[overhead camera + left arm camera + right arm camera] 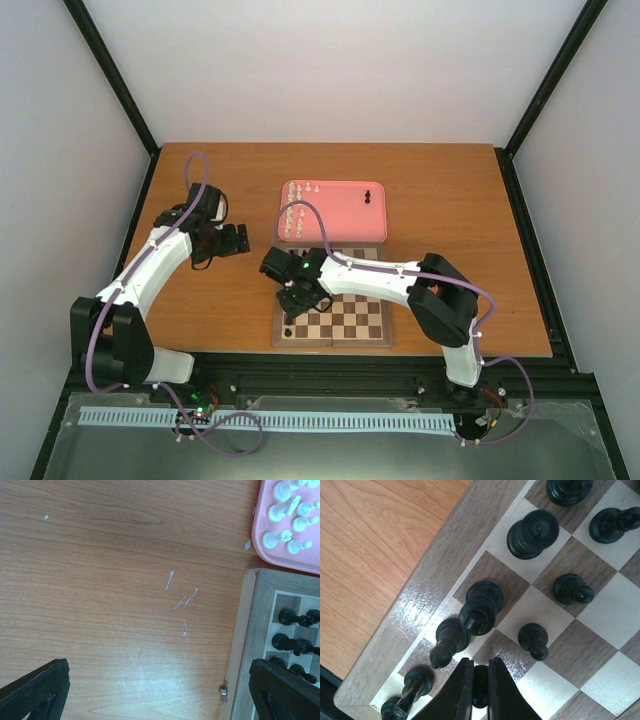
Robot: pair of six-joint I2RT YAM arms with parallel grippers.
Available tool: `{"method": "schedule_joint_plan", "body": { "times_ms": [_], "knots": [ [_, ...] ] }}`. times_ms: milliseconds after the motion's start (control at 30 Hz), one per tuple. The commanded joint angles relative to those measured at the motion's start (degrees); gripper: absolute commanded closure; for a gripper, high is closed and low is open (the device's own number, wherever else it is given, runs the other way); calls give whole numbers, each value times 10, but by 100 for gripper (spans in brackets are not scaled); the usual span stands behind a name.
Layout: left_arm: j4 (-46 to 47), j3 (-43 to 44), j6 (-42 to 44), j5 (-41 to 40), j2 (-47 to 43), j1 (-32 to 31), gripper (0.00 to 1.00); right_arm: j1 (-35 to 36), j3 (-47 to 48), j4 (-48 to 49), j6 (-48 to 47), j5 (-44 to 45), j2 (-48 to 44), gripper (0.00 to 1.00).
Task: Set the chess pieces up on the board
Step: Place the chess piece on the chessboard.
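Observation:
The wooden chessboard point(362, 322) lies at the near middle of the table. My right gripper point(480, 672) hangs over its left part point(300, 296) and is shut on a small black piece point(480, 686), held just above a dark square. Several black pieces point(481, 607) stand on the squares around it, near the board's left border point(427, 587). My left gripper point(160, 695) is open and empty over bare table left of the board point(235, 241). The board's corner point(242, 645) with black pieces point(292, 617) shows at the right of the left wrist view.
A pink tray point(340, 232) behind the board holds several cream-white pieces point(296, 215) and a black piece point(368, 195). The tray's corner point(260, 550) and white pieces point(285, 515) show in the left wrist view. A metal clasp point(224, 692) sits on the board's edge.

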Motion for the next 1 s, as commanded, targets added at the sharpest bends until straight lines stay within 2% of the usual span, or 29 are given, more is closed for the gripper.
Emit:
{"method": "schedule_joint_plan", "body": {
  "times_ms": [0,467,967],
  "knots": [
    [9,0,11,2,-12,1,0,5,13,-13,-1,21,5,95],
    [11,-2,11,0,-8,2,0,3,-8,-7,0,13,4,92],
    [10,-2,12,-5,-8,1,0,-2,-27,1,0,3,0,82]
  ]
}}
